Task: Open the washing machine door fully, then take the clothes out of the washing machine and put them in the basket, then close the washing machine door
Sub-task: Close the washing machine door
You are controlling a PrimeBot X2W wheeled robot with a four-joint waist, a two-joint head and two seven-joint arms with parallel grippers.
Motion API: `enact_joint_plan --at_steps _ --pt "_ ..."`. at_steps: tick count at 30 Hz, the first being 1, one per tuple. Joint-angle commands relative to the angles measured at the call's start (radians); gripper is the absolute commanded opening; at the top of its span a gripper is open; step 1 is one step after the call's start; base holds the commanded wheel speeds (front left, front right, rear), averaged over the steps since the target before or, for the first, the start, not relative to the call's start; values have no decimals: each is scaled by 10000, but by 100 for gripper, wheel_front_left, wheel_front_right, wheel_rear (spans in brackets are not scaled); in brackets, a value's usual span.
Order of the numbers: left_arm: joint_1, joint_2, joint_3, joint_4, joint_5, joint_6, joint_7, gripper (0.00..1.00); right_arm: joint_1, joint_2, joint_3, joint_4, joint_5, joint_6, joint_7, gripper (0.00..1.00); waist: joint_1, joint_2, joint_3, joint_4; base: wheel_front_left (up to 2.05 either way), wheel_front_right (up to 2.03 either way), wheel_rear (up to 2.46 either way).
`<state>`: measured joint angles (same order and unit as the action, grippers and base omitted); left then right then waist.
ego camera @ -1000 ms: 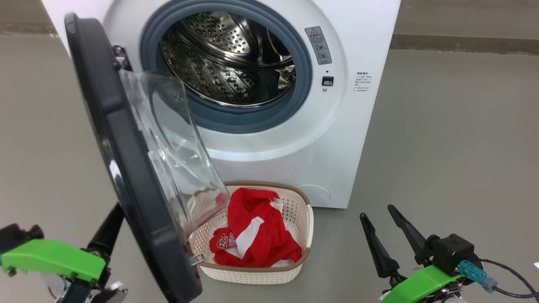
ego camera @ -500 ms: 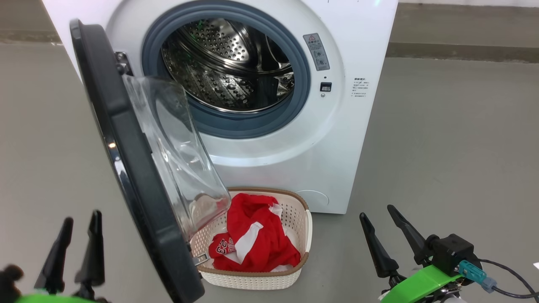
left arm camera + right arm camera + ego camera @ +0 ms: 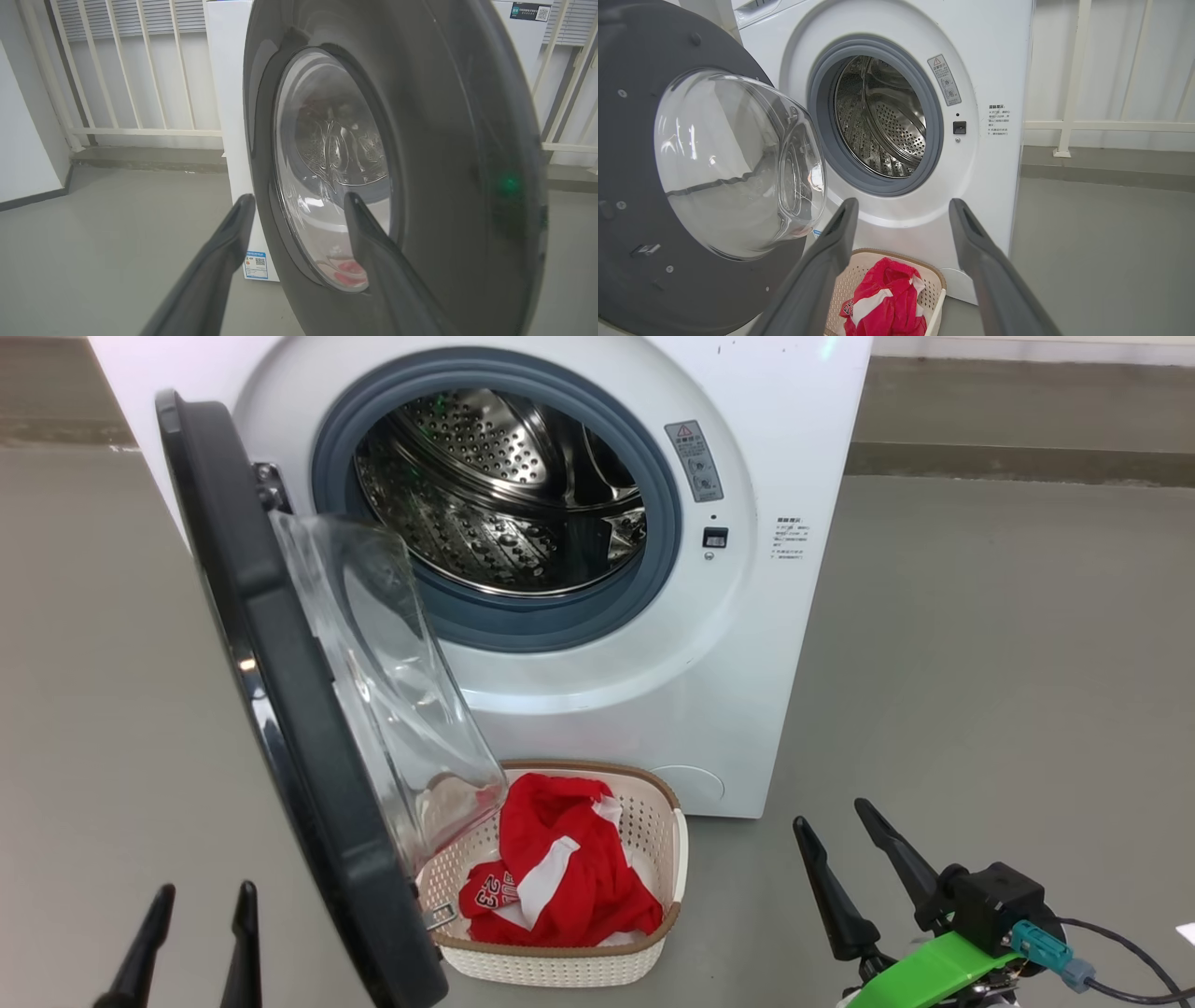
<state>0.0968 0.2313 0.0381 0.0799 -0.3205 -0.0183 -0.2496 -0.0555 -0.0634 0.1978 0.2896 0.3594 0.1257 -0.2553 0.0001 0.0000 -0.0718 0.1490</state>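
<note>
Between the earlier frames and this one, the left gripper (image 3: 206,891) had come off the outer face of the washing machine door (image 3: 280,709) and drawn back a little beside it, its fingers now spread and holding nothing.

From the head, the washing machine (image 3: 747,644) stood with its door swung out to its left. The drum (image 3: 485,495) looked bare as far as could be seen. The basket (image 3: 674,859) sat on the floor right in front of the machine, partly under the door's glass bowl, with the clothes (image 3: 560,877) heaped inside. The right gripper (image 3: 831,814) hung open and empty to the machine's right front.

From the left wrist, the left gripper (image 3: 300,198) pointed at the door (image 3: 444,140) from outside, near it but apart.

From the right wrist, the right gripper (image 3: 903,203) faced the machine (image 3: 994,70), fingers wide, off to the right of the basket (image 3: 941,282) and the clothes (image 3: 882,298).

Judged from this, opening and unloading were done; only closing the door was left.

Counted: one machine, one door, one basket, one red heap whose garments could not be told apart, two grippers.
</note>
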Motion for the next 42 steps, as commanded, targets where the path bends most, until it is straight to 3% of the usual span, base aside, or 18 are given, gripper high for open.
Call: enact_joint_plan --at_steps 1,16,32,40,41,42 --pt "-233 121 355 -233 250 88 -114 100 -156 -20 196 -235 -55 50 -65 100 -1 0 -5 -12 0 0 0" --pt "286 -904 1068 -445 1498 -397 -121 100 -177 -71 177 -282 -61 50 -65 100 -1 0 125 -93 0 0 0" --pt "232 -1303 1448 -389 2043 -684 -121 100 -195 -138 191 -279 -46 50 -65 100 -1 0 196 -20 0 0 0" --pt "266 -1410 1591 -239 2242 -618 -122 100 -217 -151 159 -280 -43 50 -65 100 -1 0 194 -2 0 0 0" --pt "266 -1410 1578 -197 2282 -627 -122 49 -216 -149 151 -278 -36 50 -65 100 -1 0 198 -1 0 0 0" --pt "266 -1406 1552 -127 2303 -647 -122 5 -216 -145 139 -271 -27 50 -65 100 -1 0 202 2 0 0 0"
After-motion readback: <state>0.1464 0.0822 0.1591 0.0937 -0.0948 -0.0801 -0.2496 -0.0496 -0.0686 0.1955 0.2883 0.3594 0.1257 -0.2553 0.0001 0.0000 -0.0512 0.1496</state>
